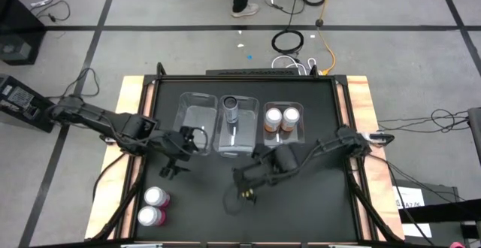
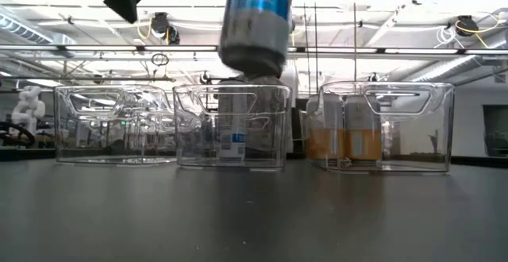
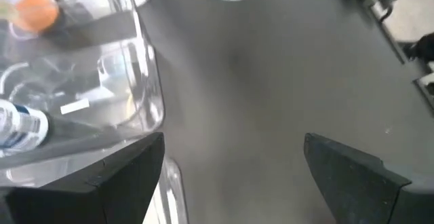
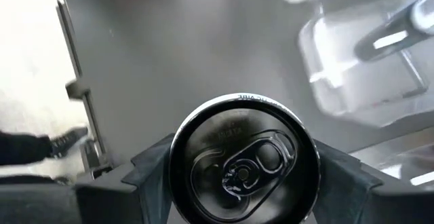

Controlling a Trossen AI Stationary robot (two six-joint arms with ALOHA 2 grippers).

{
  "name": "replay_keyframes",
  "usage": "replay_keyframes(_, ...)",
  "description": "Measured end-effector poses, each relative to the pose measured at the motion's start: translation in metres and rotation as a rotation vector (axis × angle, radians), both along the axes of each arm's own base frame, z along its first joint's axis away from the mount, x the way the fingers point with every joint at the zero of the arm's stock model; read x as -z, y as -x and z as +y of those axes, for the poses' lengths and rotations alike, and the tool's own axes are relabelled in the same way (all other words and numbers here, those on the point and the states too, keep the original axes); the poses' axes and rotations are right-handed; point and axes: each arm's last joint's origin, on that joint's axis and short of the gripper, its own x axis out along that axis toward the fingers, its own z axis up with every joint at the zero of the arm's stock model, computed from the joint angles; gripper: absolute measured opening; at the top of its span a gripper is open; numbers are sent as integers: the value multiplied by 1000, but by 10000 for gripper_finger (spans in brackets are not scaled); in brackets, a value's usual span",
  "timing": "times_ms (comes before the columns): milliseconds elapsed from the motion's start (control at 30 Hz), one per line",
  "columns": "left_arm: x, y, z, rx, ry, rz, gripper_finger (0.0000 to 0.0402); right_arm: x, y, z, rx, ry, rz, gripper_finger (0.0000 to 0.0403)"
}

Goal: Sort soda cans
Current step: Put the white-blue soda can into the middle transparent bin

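My right gripper (image 4: 244, 173) is shut on a dark soda can (image 2: 254, 24) with a blue band, held high above the table's middle, near side of the bins. Three clear bins stand in a row at the far middle: the left bin (image 1: 197, 120) holds nothing, the middle bin (image 1: 242, 137) holds another dark can (image 1: 231, 110), and the right bin (image 1: 284, 134) holds two orange cans (image 1: 280, 118). Two pink cans (image 1: 153, 206) stand at the near left. My left gripper (image 1: 174, 167) hangs open above the table, just on the near side of the left bin. My right gripper pinches the dark can by its side wall just under the top rim (image 4: 178, 157), one finger (image 4: 146, 166) on each side. The fingers come from above, slanting down. The can hangs about upright, black top (image 4: 241, 157) up, its bottom (image 2: 252, 65) lifted well clear of the table.
Bare black tabletop (image 1: 301, 210) lies on the near side and right of the bins. Raised rails and wooden edges (image 1: 359, 105) border the table. Cables lie on the floor beyond the far edge, and a person's foot (image 1: 244, 9) shows there.
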Motion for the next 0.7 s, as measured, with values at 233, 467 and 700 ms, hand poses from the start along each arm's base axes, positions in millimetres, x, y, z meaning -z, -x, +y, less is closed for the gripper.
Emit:
replay_keyframes(233,-8,9,4,-10,-6,-50,363,-35,12,-40,9,44,-88,252)
replay_keyframes(467,-9,8,4,-7,-28,-82,363,-46,12,-103,32,146,-58,252)
replay_keyframes(700,-11,5,5,-42,-59,-117,363,-39,7,-171,-12,181,19,252)
